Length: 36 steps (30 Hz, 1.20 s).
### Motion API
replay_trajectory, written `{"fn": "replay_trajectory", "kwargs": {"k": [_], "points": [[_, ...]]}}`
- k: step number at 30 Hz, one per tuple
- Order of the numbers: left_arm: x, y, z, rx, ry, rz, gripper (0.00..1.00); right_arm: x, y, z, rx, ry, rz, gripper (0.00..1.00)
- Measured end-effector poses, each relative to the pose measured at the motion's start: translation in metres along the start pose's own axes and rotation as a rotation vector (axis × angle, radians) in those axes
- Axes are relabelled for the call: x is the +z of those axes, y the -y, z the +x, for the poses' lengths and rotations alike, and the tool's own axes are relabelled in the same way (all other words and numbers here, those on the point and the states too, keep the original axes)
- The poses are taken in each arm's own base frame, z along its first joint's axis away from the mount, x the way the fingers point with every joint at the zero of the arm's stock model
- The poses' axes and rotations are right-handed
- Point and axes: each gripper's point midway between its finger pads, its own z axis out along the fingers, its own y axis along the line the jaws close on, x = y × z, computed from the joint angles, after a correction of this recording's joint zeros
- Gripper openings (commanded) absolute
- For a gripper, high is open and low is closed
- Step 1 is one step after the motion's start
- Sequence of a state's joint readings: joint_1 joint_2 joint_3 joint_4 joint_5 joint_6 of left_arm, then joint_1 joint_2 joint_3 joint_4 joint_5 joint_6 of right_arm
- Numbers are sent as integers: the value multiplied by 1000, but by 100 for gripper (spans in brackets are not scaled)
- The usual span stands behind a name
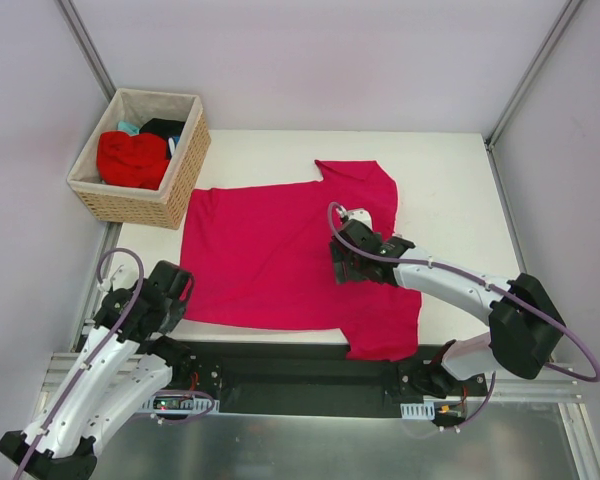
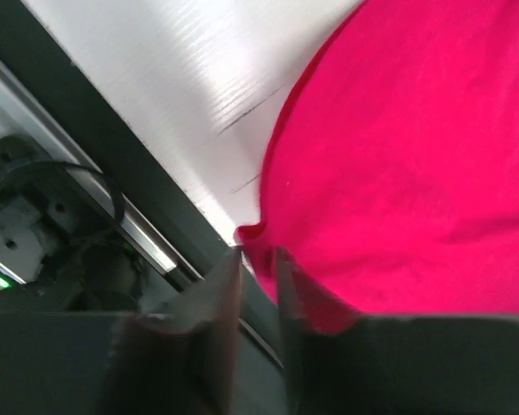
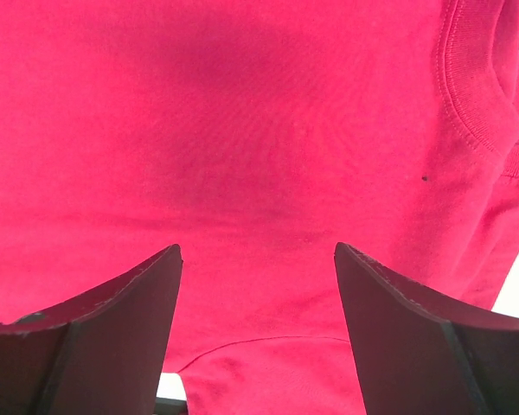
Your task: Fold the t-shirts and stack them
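A large crimson-pink t-shirt (image 1: 270, 250) lies spread flat on the white table (image 1: 450, 190), one sleeve toward the far edge and one toward the near rail. My left gripper (image 1: 180, 290) is at its near-left hem corner. In the left wrist view that gripper (image 2: 259, 255) is shut, with the cloth's (image 2: 415, 156) corner caught between the tips. My right gripper (image 1: 342, 265) hovers over the middle of the shirt, near the collar. In the right wrist view it (image 3: 258, 251) stands open above smooth cloth (image 3: 242, 130), holding nothing.
A wicker basket (image 1: 185, 175) stands at the far left corner, holding a bright red tee (image 1: 132, 158), a black one (image 1: 165, 127) and a bit of teal cloth (image 1: 128, 127). The dark base rail (image 1: 300, 365) runs along the near edge. Grey walls enclose the table.
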<state>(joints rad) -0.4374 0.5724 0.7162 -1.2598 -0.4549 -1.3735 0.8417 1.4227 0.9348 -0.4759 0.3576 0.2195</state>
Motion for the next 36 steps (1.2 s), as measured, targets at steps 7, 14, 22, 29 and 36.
{"fn": "replay_trajectory", "kwargs": {"k": [7, 14, 22, 29, 36], "points": [[0, 6, -1, -7, -1, -9, 88, 0, -1, 0, -2, 0, -5, 76], [4, 12, -2, 29, 5, -27, 87, 6, -6, -4, -10, -5, -1, 77], [25, 73, -12, 166, 44, -41, 92, 22, 14, -70, 75, 48, 47, 77], [49, 160, -19, 239, 77, 41, 92, 55, 68, -148, 188, 102, 148, 77], [78, 215, -32, 219, 98, 58, 91, 107, 74, -159, 152, 35, 177, 78]]}}
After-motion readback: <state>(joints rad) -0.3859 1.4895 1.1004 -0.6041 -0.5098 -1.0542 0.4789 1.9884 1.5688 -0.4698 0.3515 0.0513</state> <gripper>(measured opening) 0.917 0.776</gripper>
